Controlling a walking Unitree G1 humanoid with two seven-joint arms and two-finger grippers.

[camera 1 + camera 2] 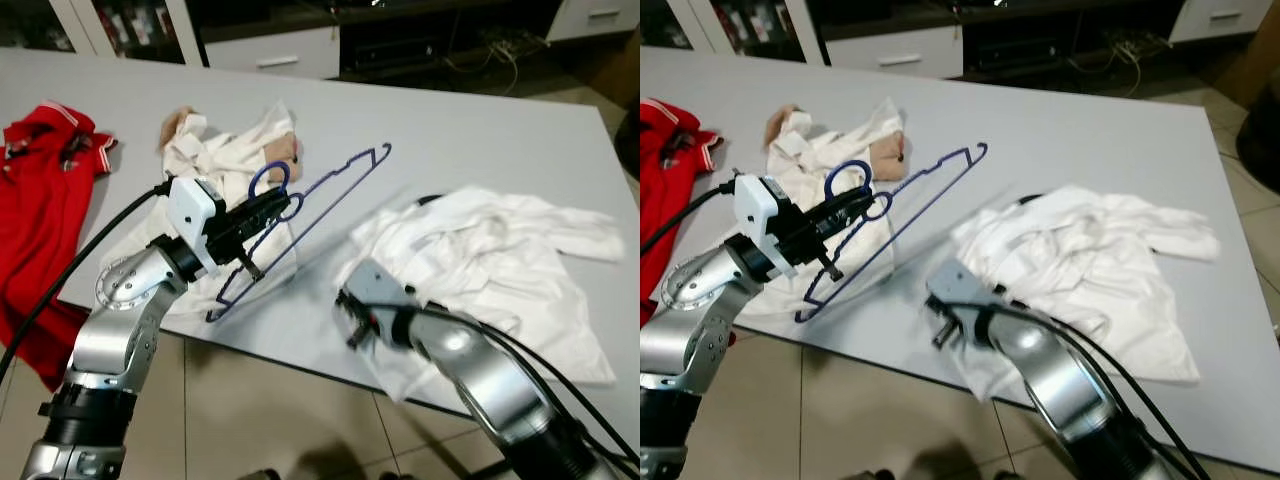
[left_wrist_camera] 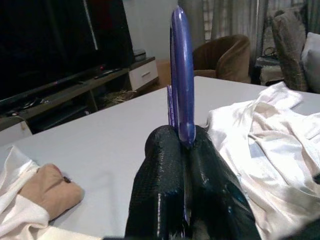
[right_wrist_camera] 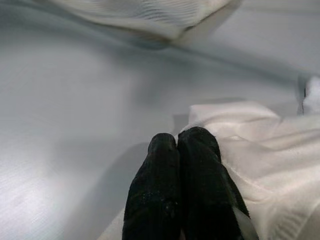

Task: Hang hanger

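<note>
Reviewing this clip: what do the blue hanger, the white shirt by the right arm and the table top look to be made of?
Blue hanger: likely plastic, glossy; the left wrist view shows a smooth, shiny rounded bar. It is clamped in the left end effector.
White shirt: thin woven fabric, probably cotton, matte, creased in soft folds, beside the shut right end effector.
Table: smooth pale grey, perhaps laminate; faint sheen.

Grey table (image 1: 480, 130) standing on tiled floor (image 1: 260, 420); dark TV cabinet (image 1: 420, 40) sitting beyond the grippers; armchair (image 2: 222, 55) showing behind.
</note>
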